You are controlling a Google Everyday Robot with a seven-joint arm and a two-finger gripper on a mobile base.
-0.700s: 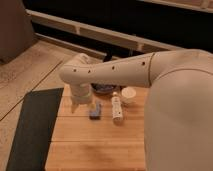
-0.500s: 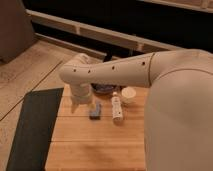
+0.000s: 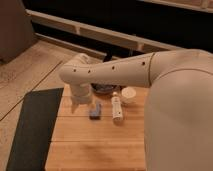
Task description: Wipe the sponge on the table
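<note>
The sponge (image 3: 95,111), a small blue-grey block, lies flat on the light wooden table (image 3: 100,147) near its far edge. My gripper (image 3: 76,105) hangs below the white wrist, just left of the sponge and well above the table top. It stands open with nothing in it, and the wrist hides most of it. The sponge lies free, apart from the gripper.
A small white bottle (image 3: 117,108) lies right of the sponge. Behind them sit a dark bowl (image 3: 105,90) and a white cup (image 3: 129,95). A dark grey mat (image 3: 30,127) lies on the floor left of the table. My white arm (image 3: 165,95) covers the table's right side.
</note>
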